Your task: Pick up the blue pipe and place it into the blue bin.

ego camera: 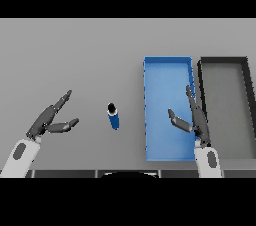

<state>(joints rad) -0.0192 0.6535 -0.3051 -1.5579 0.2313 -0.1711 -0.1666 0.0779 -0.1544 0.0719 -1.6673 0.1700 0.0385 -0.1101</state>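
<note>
**Pipe on table, both hands released**

We found the left hand (48, 119) at the left of the grey table (75, 50), its fingers straight and spread, the thumb held apart, grasping nothing. It was near the blue pipe (113, 116) but clearly apart from it.

We noted the blue pipe just right of that hand, resting on the table surface with its dark end facing up. It lay outside the blue bin (167, 63), near the bin's left wall and not touching it.

We observed the right hand (194, 118) over the right part of the blue bin, fingers extended and relaxed, holding nothing.

We recorded a dark bin (222, 60) just beside the blue bin, at the far right.
</note>
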